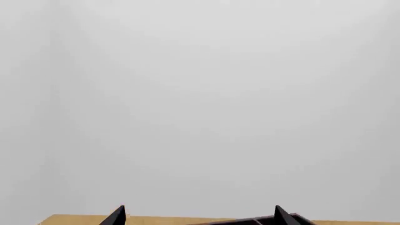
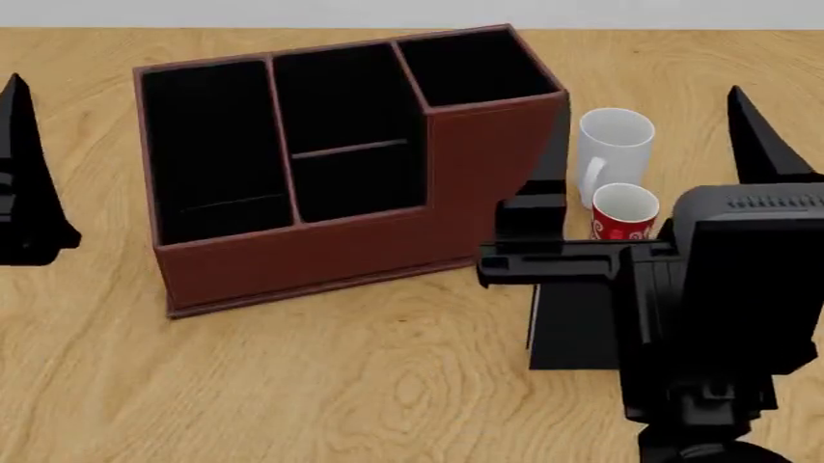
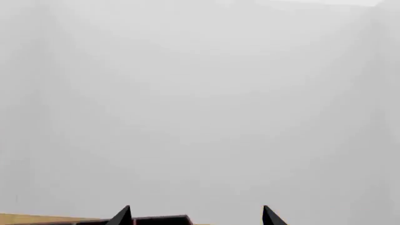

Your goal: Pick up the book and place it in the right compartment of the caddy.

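Up front, the left wrist view is almost all pale grey wall; only the 2 dark fingertips [image 1: 119, 215] of the left gripper [image 1: 198, 216] poke in, set wide apart with nothing between them, over a thin strip of wooden table [image 1: 75, 219] and a dark sliver that may be the caddy's rim, though I can't be sure.

The head view gives the real layout. The caddy [image 2: 322, 256] sits on the table [image 2: 322, 386], reddish-brown with 4 black-lined sections; the right compartment [image 2: 470, 66] is the tallest, at its far right end. Just beside the caddy's right side stand a white mug [image 2: 616, 140] and, nearer, a small red mug [image 2: 624, 214] with a white pattern I can't read. The book [image 2: 573, 328] stands upright in front of the mugs, black, partly hidden by the right arm [image 2: 721, 309], whose dark body crosses it. Nothing grips the book. One finger of the left gripper [image 2: 29, 183] shows at the left edge.

The right wrist view is again mostly wall, with the right gripper [image 3: 196, 216] showing 2 fingertips [image 3: 123, 216] spread wide, nothing between them, and a reddish-brown edge of the caddy [image 3: 159, 219] below. No writing is legible anywhere.
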### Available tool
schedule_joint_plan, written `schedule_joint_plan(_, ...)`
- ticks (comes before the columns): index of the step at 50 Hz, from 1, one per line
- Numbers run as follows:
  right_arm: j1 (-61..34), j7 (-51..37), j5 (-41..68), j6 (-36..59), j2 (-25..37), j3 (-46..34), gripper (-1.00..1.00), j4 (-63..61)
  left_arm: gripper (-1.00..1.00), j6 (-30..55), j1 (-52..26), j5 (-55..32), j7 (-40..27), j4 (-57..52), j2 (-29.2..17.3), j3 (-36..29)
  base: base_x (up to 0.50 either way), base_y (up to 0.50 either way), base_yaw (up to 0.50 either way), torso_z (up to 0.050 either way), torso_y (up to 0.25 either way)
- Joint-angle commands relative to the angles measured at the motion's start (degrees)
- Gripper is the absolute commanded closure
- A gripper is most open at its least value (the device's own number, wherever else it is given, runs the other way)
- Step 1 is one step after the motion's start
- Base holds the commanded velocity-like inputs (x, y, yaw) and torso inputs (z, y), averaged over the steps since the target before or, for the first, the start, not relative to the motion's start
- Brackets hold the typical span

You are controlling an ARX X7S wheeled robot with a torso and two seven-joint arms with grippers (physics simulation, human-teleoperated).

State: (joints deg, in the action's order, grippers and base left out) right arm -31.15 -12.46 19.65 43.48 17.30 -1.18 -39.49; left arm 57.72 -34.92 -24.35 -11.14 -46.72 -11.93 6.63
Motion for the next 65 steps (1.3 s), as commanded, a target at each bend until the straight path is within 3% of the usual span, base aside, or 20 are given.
schedule_joint_plan(1,-7.7,-1.7,3.6,11.0,2.8,3.1,-1.0,-7.0,-1.0,18.1,-12.0,-6.4,-4.0,-8.0,-1.2,6.0,0.0,0.0,0.0,0.0,0.0)
schedule_joint_plan(10,-13.3,-3.1,7.3,18.8,2.8,5.0,-1.0,-12.3,-1.0,24.3,-16.0,-8.4,-5.8,-10.2,-1.6,8.0,0.0,0.0,0.0,0.0,0.0)
schedule_joint_plan(34,-12.5,-3.4,7.6,18.2,3.4,3.6,-1.0,-11.5,-1.0,23.9,-15.9,-10.6,-7.8,-10.2,-1.9,8.0,0.14,-0.23,0.0,0.0,0.0)
schedule_joint_plan(57,-12.6,-3.2,8.2,16.6,3.2,1.7,-1.0,-10.4,-1.0,23.8,-16.5,-13.8,-9.6,-9.9,-2.9,9.1,0.46,-0.12,0.0,0.0,0.0)
schedule_joint_plan(65,-13.0,-3.4,8.4,16.6,3.2,1.2,-1.0,-10.2,-1.0,19.7,-14.7,-12.5,-9.7,-8.0,-3.8,7.4,0.5,0.0,0.0,0.0,0.002)
